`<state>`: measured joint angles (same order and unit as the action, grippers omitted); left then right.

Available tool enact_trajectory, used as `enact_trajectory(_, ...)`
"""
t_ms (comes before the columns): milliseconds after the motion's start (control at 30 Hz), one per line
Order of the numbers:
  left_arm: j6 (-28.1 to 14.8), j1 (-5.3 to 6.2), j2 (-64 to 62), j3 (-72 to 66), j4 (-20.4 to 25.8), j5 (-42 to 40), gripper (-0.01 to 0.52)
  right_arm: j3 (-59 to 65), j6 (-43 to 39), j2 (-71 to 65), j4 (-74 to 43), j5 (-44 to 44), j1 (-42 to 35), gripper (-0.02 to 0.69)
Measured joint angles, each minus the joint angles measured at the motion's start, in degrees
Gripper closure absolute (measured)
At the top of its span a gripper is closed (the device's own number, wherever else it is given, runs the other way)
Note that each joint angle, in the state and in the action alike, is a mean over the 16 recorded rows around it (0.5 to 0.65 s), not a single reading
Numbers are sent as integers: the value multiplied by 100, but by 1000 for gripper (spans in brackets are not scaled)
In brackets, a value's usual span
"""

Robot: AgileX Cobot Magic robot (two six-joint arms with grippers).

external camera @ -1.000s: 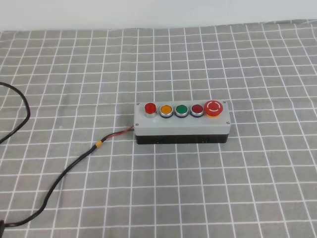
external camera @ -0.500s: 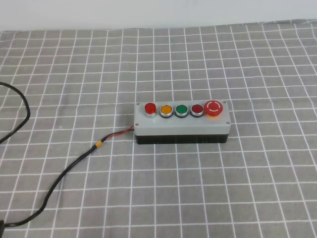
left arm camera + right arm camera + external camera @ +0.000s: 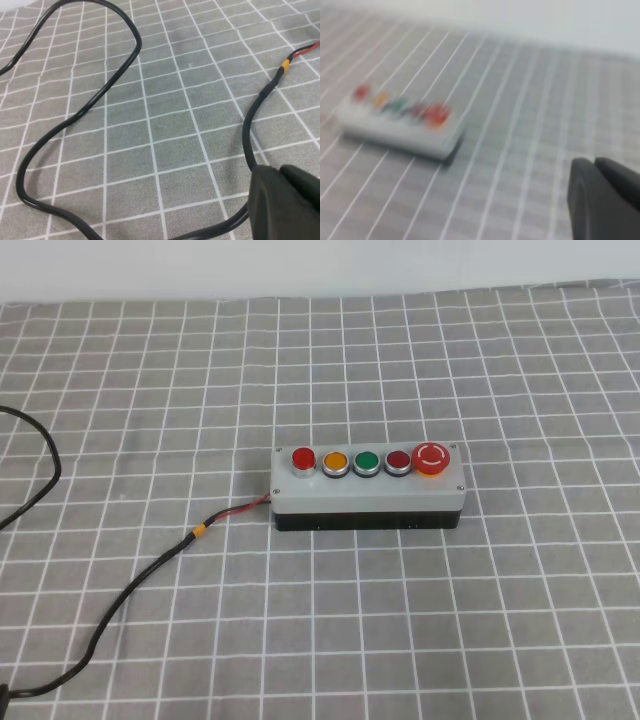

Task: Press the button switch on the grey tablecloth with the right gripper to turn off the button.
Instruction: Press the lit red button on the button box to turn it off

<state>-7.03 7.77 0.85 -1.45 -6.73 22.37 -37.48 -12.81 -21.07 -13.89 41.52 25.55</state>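
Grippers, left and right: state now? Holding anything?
Left gripper: only a dark edge visible, cannot tell; nothing seen held.
Right gripper: blurred edge only, cannot tell.

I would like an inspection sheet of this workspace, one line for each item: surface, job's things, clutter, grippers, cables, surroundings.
Surface: grey tablecloth with a white grid, lying flat.
Job's things: button switch stands near the middle of the cloth; the button, bright red, is the left end of the row in the high view. Whether it glows is unclear.
Clutter: nothing seen.
Grippers: absent from the high view. Right gripper is a dark blurred shape, away from the box; left gripper shows one dark edge. Jaw state unclear for both.
Cables: black cable runs from the box's left end and curves across the cloth.
Surroundings: pale plain background beyond the cloth.
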Motion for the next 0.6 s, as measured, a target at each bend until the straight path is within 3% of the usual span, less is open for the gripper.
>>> enact_trajectory(300, 0, 0, 0, 0, 0, 0, 517, 1583, 0, 1078, 46, -1806, -1391, 681)
enact_trajectory(600, 0, 0, 0, 0, 0, 0, 517, 3322, 0, 1915, 477, -3059, -2105, 681)
